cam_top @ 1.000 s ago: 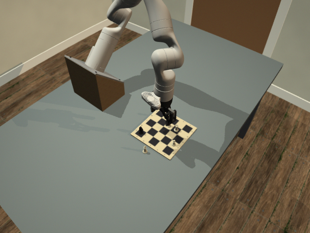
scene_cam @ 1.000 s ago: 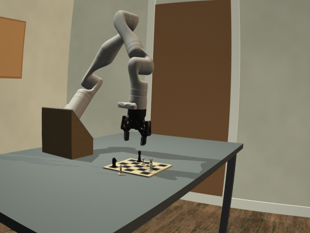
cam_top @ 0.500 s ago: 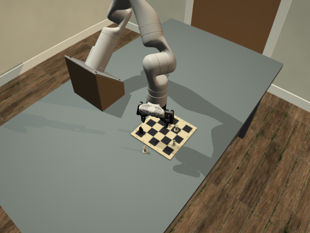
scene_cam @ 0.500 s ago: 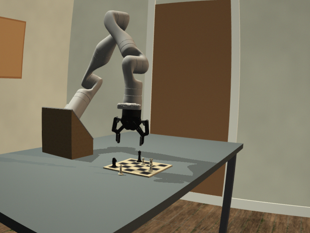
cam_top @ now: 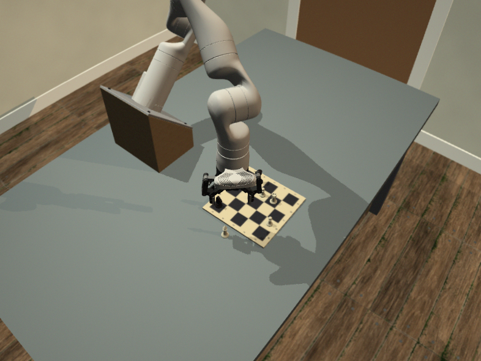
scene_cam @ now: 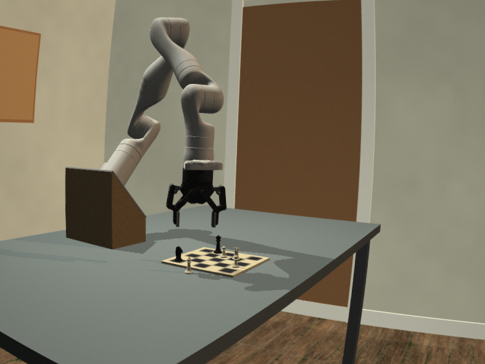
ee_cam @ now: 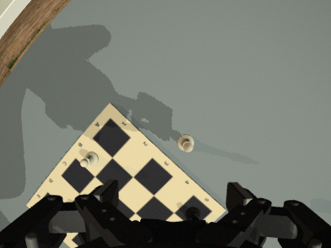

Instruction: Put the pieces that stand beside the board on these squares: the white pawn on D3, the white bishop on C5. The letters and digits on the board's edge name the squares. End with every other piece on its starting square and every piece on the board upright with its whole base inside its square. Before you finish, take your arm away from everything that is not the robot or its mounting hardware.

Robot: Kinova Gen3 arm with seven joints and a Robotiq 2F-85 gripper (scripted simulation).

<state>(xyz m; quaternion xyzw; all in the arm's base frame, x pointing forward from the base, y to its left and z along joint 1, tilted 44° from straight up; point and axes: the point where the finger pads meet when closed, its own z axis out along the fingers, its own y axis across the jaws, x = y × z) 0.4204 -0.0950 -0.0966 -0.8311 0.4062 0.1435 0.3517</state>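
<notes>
The small chessboard [cam_top: 254,212] lies on the grey table. One white piece [cam_top: 224,232], which looks like the bishop, stands on the table just off the board's near-left edge; it also shows in the exterior view [scene_cam: 189,264] and the wrist view [ee_cam: 186,143]. On the board stand a black knight [cam_top: 218,200], a tall black piece [scene_cam: 218,244], two white pawns [cam_top: 262,192] [cam_top: 269,221] and a crowned white piece [cam_top: 273,199]. My gripper [scene_cam: 194,224] is open and empty. It hangs well above the board's near-left edge, fingers pointing down.
The arm's brown wedge-shaped base block [cam_top: 145,130] stands on the table to the left behind the board. The table's right edge [cam_top: 334,256] runs close to the board.
</notes>
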